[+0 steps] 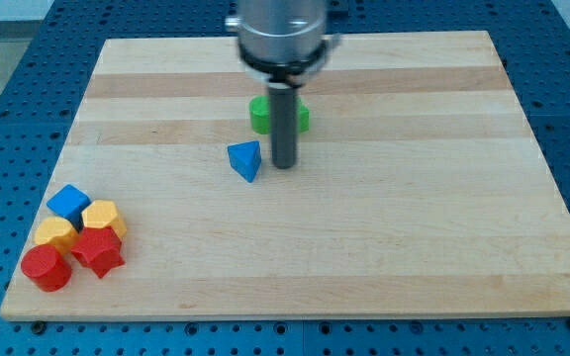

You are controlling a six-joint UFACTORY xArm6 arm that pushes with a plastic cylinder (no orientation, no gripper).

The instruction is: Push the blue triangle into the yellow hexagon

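Observation:
The blue triangle lies near the middle of the wooden board. My tip stands just to the triangle's right, a small gap apart. The yellow hexagon sits in a cluster at the view's bottom left, far from the triangle. A second yellow block lies beside it to the left.
A green block sits behind the rod, partly hidden by it. In the bottom-left cluster are a blue cube, a red star-like block and a red cylinder. The board lies on a blue perforated table.

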